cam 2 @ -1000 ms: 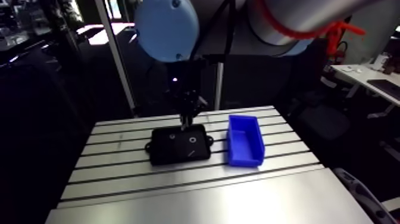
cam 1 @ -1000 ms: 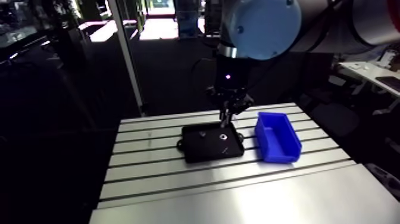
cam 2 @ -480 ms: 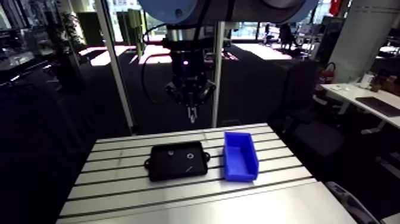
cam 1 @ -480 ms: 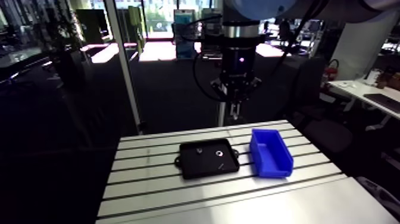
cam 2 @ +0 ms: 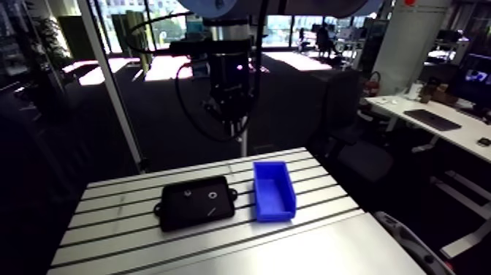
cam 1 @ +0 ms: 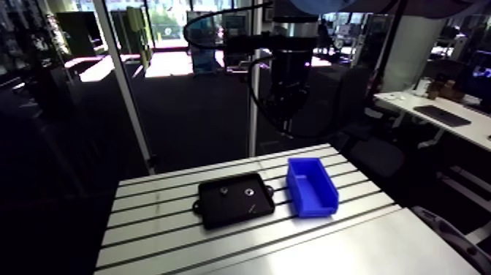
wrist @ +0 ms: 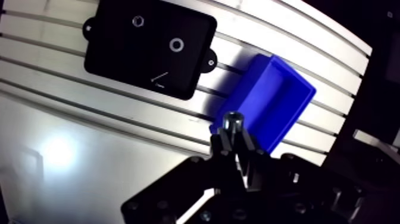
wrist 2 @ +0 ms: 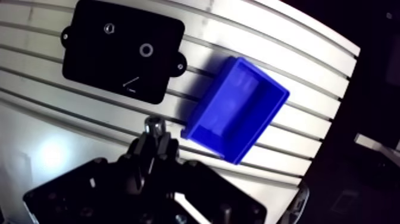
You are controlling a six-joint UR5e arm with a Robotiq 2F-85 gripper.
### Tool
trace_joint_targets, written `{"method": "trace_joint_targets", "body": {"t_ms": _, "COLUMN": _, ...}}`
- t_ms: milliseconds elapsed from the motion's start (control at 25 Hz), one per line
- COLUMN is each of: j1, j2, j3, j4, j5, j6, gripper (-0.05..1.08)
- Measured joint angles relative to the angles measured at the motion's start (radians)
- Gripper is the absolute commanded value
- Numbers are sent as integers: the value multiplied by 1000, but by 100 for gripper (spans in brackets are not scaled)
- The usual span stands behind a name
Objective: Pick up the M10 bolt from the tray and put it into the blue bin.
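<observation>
In the wrist view my gripper (wrist: 233,142) is shut on the M10 bolt (wrist: 233,121), whose round head sticks out past the fingertips. I hang high above the table. Far below lies the black tray (wrist: 119,53), and the blue bin (wrist: 271,101) stands beside it, open and with nothing seen inside. The bolt hangs over the table near the bin's near corner. The arm view shows the gripper (cam 1: 286,124) well above the tray (cam 1: 219,213) and the bin (cam 1: 313,187).
On the tray lie a washer (wrist: 177,44), a small nut (wrist: 137,21) and a thin pin (wrist: 159,77). The slotted aluminium table (cam 1: 161,234) stretches around both containers, and a smooth plate (wrist: 71,161) covers its front part.
The gripper has risen from the tray's far edge to high above the table, carrying the bolt. The arm camera has moved with it, so the whole scene has shifted.
</observation>
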Motion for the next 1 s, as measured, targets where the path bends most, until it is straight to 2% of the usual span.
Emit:
{"method": "trace_joint_targets", "body": {"t_ms": 160, "j1": -16, "j2": -1, "j3": -1, "j4": 8, "j5": 21, "j6": -200, "gripper": 98}}
{"method": "trace_joint_targets", "body": {"t_ms": 480, "j1": -56, "j2": -2, "j3": -20, "j4": 54, "j5": 44, "j6": -524, "gripper": 98}}
{"method": "trace_joint_targets", "body": {"t_ms": 720, "j1": -94, "j2": -2, "j3": -10, "j4": 76, "j5": 45, "j6": -737, "gripper": 98}}
{"method": "trace_joint_targets", "body": {"t_ms": 1000, "j1": -148, "j2": 1, "j3": 14, "j4": 82, "j5": 38, "j6": -897, "gripper": 97}}
